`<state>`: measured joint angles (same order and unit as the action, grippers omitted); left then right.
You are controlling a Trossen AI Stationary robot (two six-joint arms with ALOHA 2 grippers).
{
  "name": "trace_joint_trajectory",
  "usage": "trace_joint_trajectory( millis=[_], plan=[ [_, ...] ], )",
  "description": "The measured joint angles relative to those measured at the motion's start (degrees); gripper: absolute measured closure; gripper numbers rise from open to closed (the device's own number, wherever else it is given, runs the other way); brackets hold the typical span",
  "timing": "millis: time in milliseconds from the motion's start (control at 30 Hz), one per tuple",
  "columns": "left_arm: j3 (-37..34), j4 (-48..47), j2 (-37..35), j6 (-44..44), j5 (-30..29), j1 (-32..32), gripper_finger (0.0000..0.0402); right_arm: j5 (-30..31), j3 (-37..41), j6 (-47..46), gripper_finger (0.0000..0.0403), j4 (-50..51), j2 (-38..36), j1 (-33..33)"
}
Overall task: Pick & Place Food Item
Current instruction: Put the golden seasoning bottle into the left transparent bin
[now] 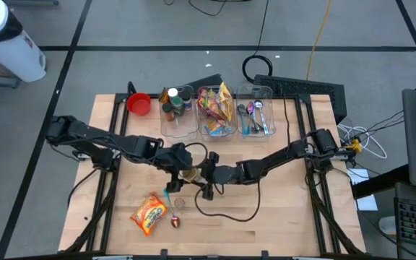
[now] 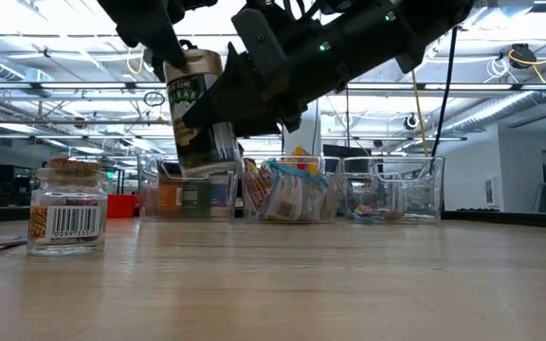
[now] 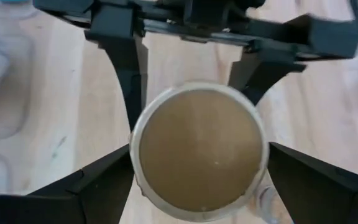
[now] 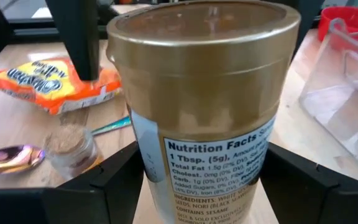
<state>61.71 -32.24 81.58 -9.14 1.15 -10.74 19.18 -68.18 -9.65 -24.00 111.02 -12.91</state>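
A seasoning jar (image 2: 195, 109) with a gold lid (image 3: 197, 149) and a nutrition label hangs above the table's middle (image 1: 188, 173). My right gripper (image 4: 204, 186) is shut on it. My left gripper (image 3: 201, 180) comes slanting down from the left and stands open. Its fingers (image 4: 73, 37) flank the lid with a narrow gap on each side. On the table near the front left lie an orange snack bag (image 1: 149, 213), a small cork-topped spice jar (image 2: 64, 218) and a spoon (image 4: 11, 158). My right gripper pinches the jar's body at the label (image 4: 166, 162) between its two fingers, below the gold lid. The fingers come almost level from the table's right side. The jar is nearly upright, lid up, and lifted well clear of the table.
Three clear bins stand in a row at the far edge: one with jars (image 1: 179, 112), one with snack packets (image 1: 217, 112), one with cutlery (image 1: 257, 112). A red cup (image 1: 139, 103) is left of them. A black cable loops over the wood in front of the right arm (image 1: 230, 209).
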Motion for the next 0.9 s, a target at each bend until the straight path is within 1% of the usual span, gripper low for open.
trace_joint_trajectory(
  millis=[133, 300, 400, 433, 500, 600, 667, 733, 833, 900],
  plan=[
    [0.0, 0.0, 0.0, 1.1, -3.3, 0.0, 0.0066, 0.0, 0.0, 0.0, 0.0139, -0.7, -0.1, 0.0],
    [-0.1, 1.2, 0.0, 1.6, -3.8, 0.0, 0.0129, -0.9, 0.0, -0.6, 0.0139, -0.4, -0.1, 0.0],
    [-0.1, 1.5, 0.0, 1.8, -4.1, -0.2, 0.0129, -0.9, 0.0, -0.8, 0.0138, -0.3, -0.1, -0.1],
    [-0.1, 1.6, 0.0, 2.1, -4.1, -0.2, 0.0129, -0.9, 0.0, -1.3, 0.0131, -0.2, -0.1, -0.1],
    [0.4, 1.2, 0.0, 2.7, -4.4, -0.2, 0.0129, -1.1, 0.0, -3.6, 0.0097, 0.4, -0.1, -0.1],
    [3.6, -3.8, -1.4, 2.9, -7.1, -0.2, 0.0129, -2.0, -0.1, -5.0, 0.0035, 2.9, -0.2, -0.1],
    [6.3, -7.6, -2.9, 3.7, -9.8, -0.2, 0.0129, -3.2, -0.1, -4.6, 0.0016, 6.5, -1.9, -0.1],
    [8.8, -10.9, -4.6, 5.0, -13.1, -0.1, 0.0129, -5.1, 0.0, -4.6, 0.0020, 9.0, -3.5, -0.3],
    [11.3, -13.5, -7.7, 6.7, -18.2, 0.8, 0.0129, -8.9, 0.8, -4.6, 0.0031, 13.1, -6.8, -0.6],
    [11.9, -14.2, -10.2, 7.6, -19.1, 2.6, 0.0129, -11.3, 2.3, -4.0, 0.0034, 12.6, -9.2, -0.8]
  ],
)
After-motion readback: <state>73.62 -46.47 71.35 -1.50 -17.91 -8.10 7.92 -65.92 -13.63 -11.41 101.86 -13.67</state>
